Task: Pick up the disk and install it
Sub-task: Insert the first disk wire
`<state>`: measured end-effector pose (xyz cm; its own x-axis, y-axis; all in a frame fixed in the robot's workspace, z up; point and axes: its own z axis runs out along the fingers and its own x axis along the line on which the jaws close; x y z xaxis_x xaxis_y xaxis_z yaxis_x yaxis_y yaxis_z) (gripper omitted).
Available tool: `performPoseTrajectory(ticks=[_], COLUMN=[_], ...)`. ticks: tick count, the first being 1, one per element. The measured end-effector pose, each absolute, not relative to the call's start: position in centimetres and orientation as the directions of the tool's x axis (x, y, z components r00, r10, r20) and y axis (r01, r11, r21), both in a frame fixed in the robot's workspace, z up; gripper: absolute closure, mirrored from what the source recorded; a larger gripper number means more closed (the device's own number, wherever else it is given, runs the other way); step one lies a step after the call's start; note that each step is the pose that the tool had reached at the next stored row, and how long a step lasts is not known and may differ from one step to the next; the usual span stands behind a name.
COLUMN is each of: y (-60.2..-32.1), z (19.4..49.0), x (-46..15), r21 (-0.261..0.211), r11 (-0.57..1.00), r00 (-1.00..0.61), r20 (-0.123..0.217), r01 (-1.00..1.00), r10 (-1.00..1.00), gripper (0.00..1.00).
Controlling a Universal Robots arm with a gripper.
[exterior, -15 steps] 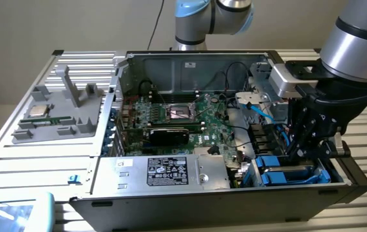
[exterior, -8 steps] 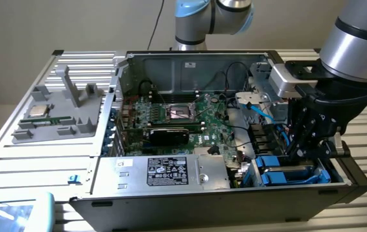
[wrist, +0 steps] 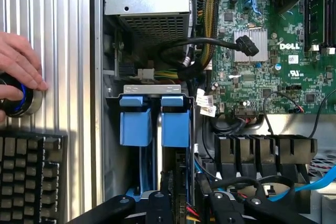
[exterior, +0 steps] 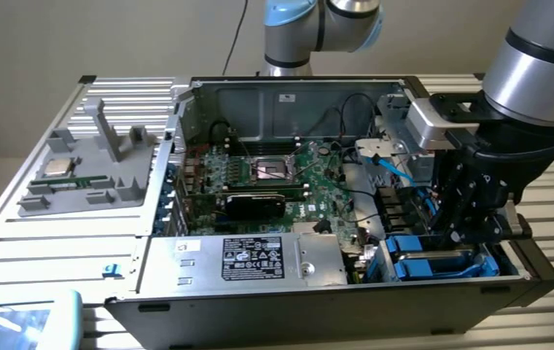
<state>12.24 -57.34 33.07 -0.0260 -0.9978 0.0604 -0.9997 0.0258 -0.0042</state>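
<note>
Gripper (exterior: 469, 232) is down inside the open PC case (exterior: 257, 91), at the drive cage in the case's front corner on the exterior view's right. Its black fingers (wrist: 157, 203) sit over the cage; the jaws are part open, and no grip on anything shows. The disk (exterior: 431, 264) is seated in the cage, blue carrier tabs showing just below the gripper. In the wrist view two blue tabs (wrist: 155, 124) stand side by side in the bay, just beside the fingers. A silver box (exterior: 257, 259) with a black label lies along the case's front edge next to the cage. The motherboard (exterior: 267, 171) fills the case middle, with black cables (wrist: 194, 51) over it. A grey fixture (exterior: 87, 171) with a small silver chip (exterior: 58, 167) sits on the slatted table (exterior: 34, 248) off the case's side on the exterior view's left. A hand (wrist: 18, 59) rests on a round knob (wrist: 23, 100) beside a keyboard (wrist: 29, 174).
</note>
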Motion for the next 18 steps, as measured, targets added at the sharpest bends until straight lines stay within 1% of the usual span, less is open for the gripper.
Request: performPoseTrajectory(ticks=[5, 18], y=[-57.3, -57.3], z=[34.1, 39.3], x=[12.2, 12.2], r21=[-0.004, -0.005], r11=[0.026, 0.026], r00=[-0.026, -0.026], r20=[0.068, 0.097], r01=[-1.0, -1.0], r10=[-0.997, -0.995], gripper=[0.69, 0.69])
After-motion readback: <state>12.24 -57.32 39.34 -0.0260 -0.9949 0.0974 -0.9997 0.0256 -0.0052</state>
